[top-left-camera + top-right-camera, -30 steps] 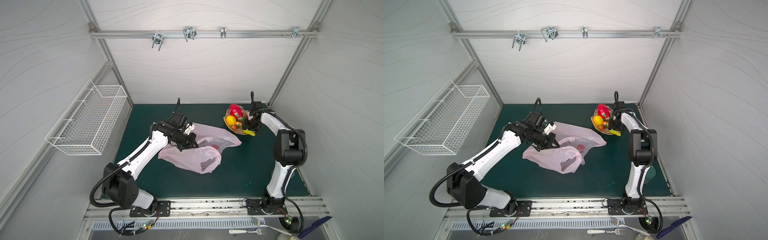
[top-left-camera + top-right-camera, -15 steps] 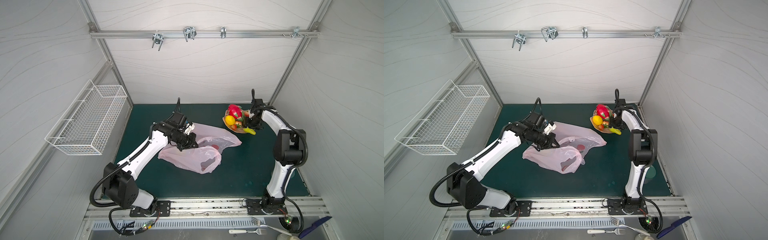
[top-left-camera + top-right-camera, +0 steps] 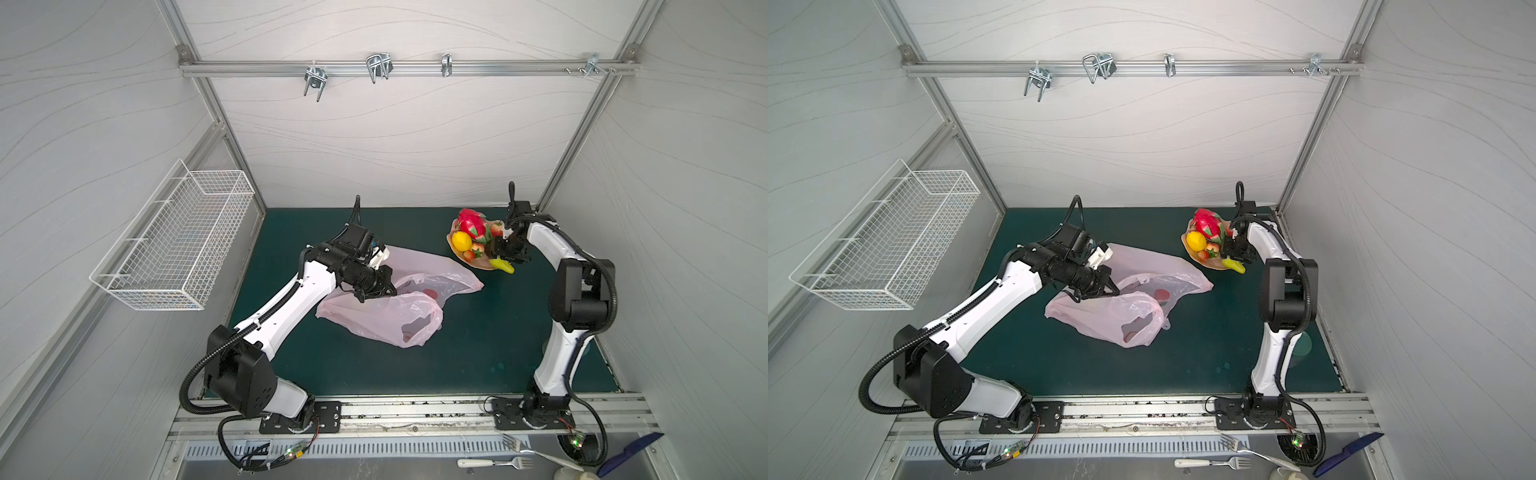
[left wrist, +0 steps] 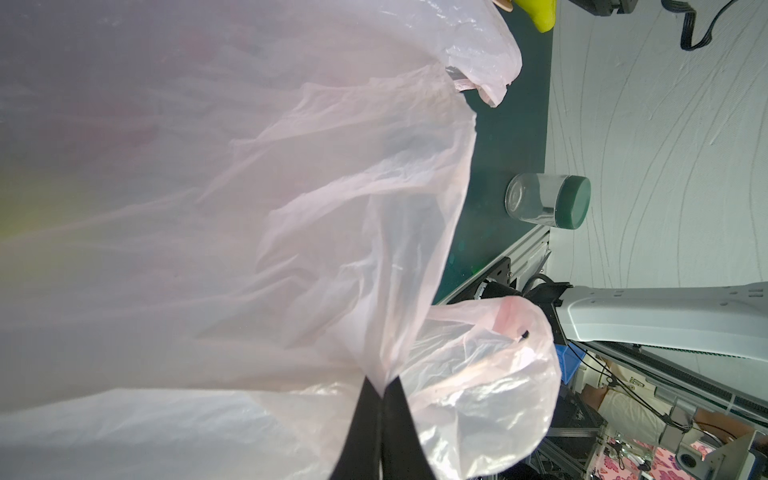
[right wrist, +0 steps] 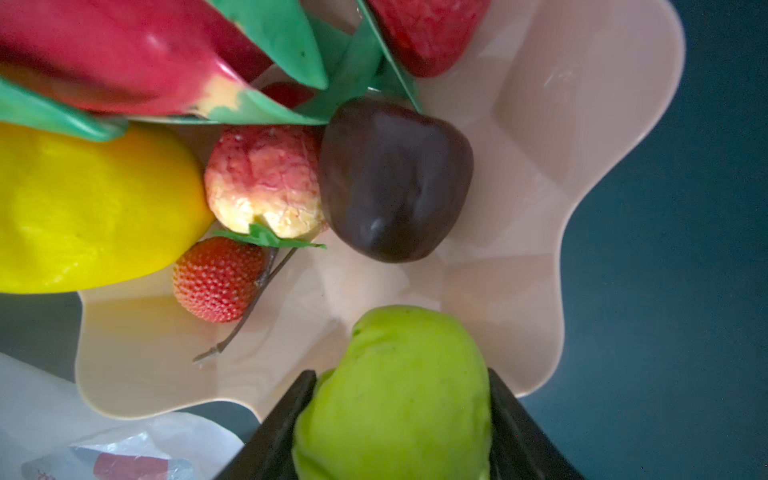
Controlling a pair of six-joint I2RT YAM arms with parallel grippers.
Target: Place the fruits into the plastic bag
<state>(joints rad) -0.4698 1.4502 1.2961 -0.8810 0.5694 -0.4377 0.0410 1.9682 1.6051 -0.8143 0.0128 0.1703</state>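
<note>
left gripper [image 4: 381, 392] pinched tight on the plastic bag [image 4: 249, 208] rim, probably keeping its mouth open. right gripper [image 5: 399, 382] clamps a green pear [image 5: 395, 415] at the plate [image 5: 540, 166] edge, bag's 2 o'clock.

Lab robot cell: aluminium frame [image 3: 407, 68], white panel walls [image 3: 395, 137], arms [image 3: 291, 299] bolted to rail [image 3: 415, 409], green mat [image 3: 478, 353].

Everything was lit bright and even, shadows kept soft and faint. Close up, the plastic bag [image 4: 145, 208] and dragon fruit [image 5: 104, 54] were blurred; some glare was caught on its crinkles.
</note>
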